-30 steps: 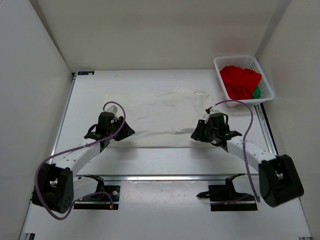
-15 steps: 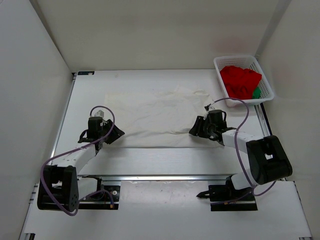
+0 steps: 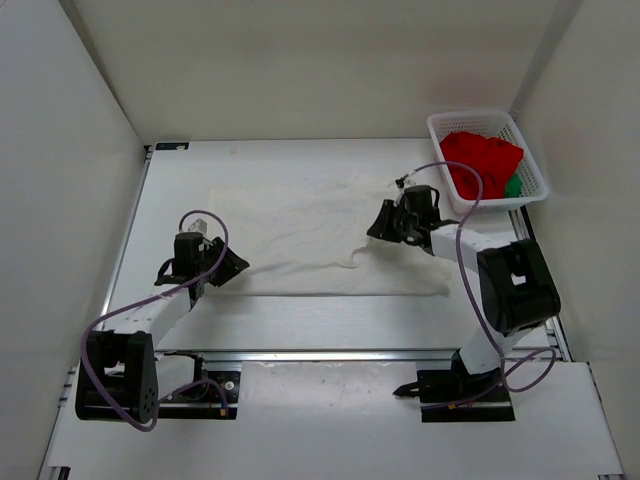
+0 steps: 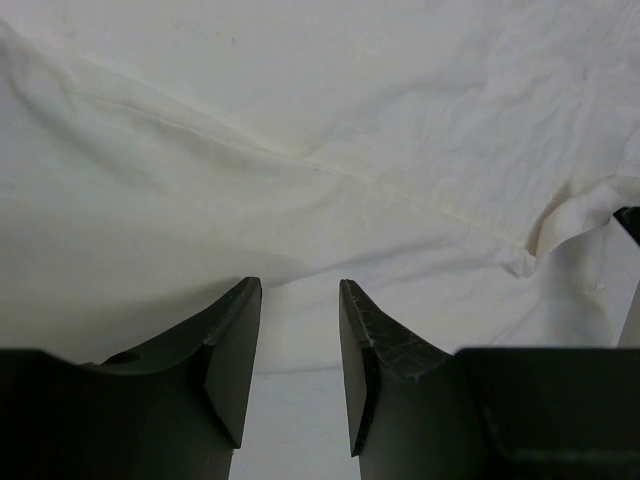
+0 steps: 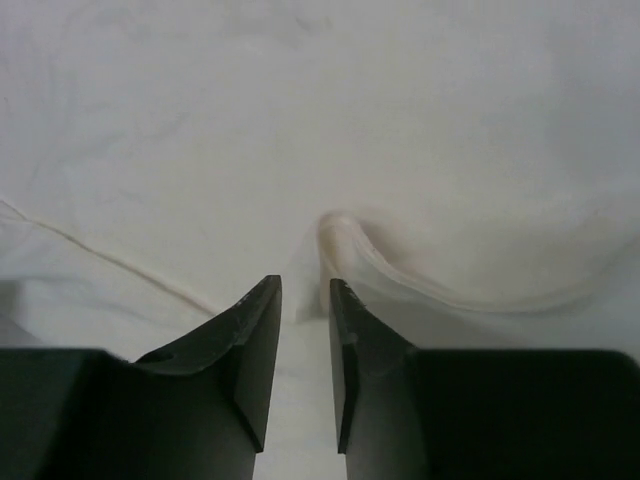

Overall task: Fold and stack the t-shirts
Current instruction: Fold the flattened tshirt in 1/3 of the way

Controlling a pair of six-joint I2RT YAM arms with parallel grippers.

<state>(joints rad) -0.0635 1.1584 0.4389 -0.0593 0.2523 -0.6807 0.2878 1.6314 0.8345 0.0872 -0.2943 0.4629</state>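
The cream-white t-shirt (image 3: 300,225) lies spread wide in the middle of the table. My left gripper (image 3: 228,266) is at the shirt's near left hem. In the left wrist view it (image 4: 300,290) is open, with bare table between the fingers and the hem (image 4: 300,120) just ahead. My right gripper (image 3: 383,222) is moving low over the shirt's right part. In the right wrist view its (image 5: 305,285) jaws stand a narrow gap apart over cloth (image 5: 300,100), and a raised ridge of cloth (image 5: 345,235) starts at the right fingertip. The red t-shirt (image 3: 480,160) and the green t-shirt (image 3: 513,186) lie crumpled in the basket.
The white mesh basket (image 3: 470,114) stands at the far right corner, close behind the right arm. White walls close in the table on the left, back and right. Both arm bases and a metal rail (image 3: 330,353) are at the near edge.
The right gripper moved from the shirt's near hem farther onto the shirt, its jaws narrowed, and the hem puckered behind it. The left gripper drew back left earlier, then kept moving a little.
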